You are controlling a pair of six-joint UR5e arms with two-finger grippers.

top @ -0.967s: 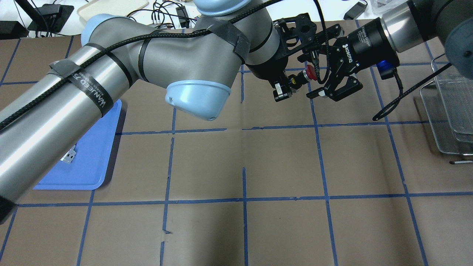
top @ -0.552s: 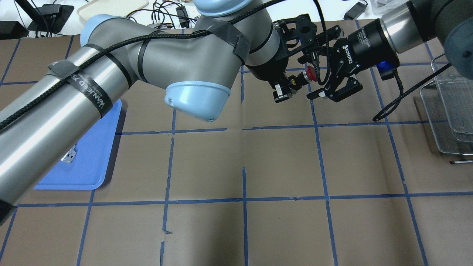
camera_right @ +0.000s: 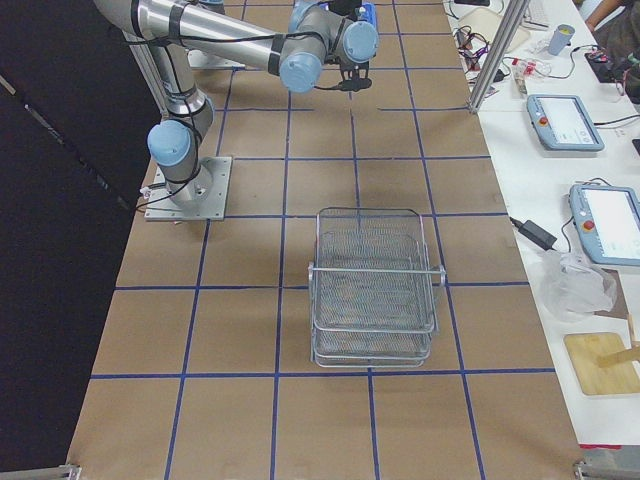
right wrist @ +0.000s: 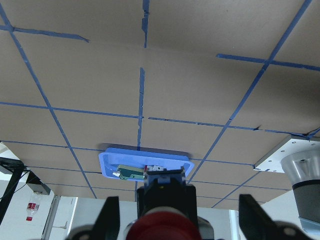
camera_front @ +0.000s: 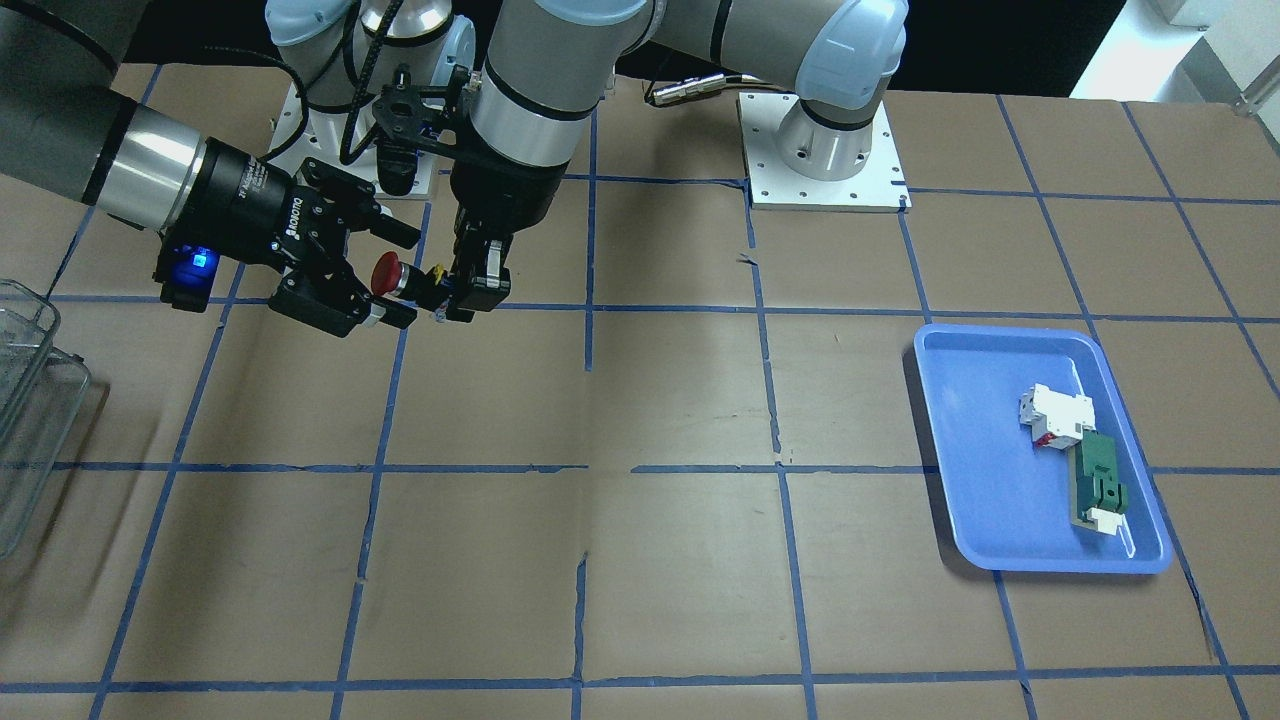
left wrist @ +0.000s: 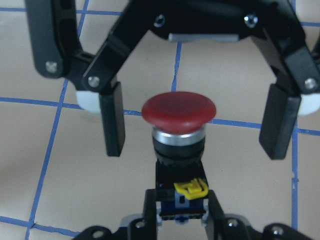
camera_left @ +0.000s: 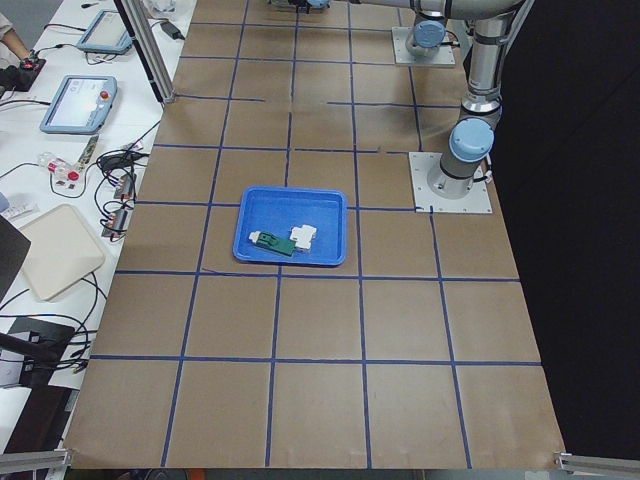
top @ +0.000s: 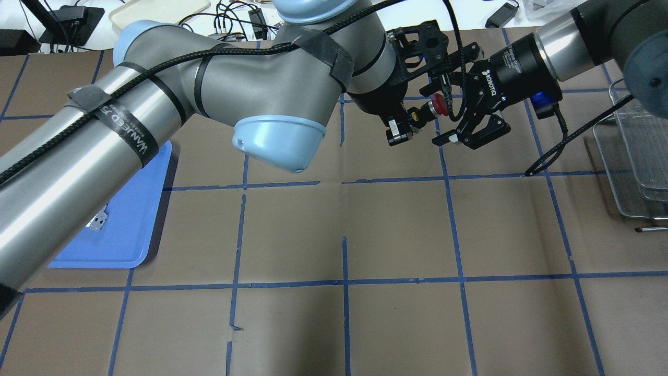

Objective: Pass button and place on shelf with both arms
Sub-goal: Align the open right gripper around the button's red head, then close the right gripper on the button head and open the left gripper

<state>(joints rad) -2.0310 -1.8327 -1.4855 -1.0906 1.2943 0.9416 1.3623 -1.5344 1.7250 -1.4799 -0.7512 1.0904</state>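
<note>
Red-capped black push button (left wrist: 178,111) above the brown paper desk (top: 396,230), left end effector (left wrist: 182,207) clamped on its base, right end effector (left wrist: 195,122) spread apart around its cap, untouching, grey wire-mesh shelf (top: 634,156) well apart, right.

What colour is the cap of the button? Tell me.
The cap of the button is dark red. The left wrist view shows it best, close up.

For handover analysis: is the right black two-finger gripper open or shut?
Open: right gripper fingers flank the red-capped black button, gaps both sides.
</note>
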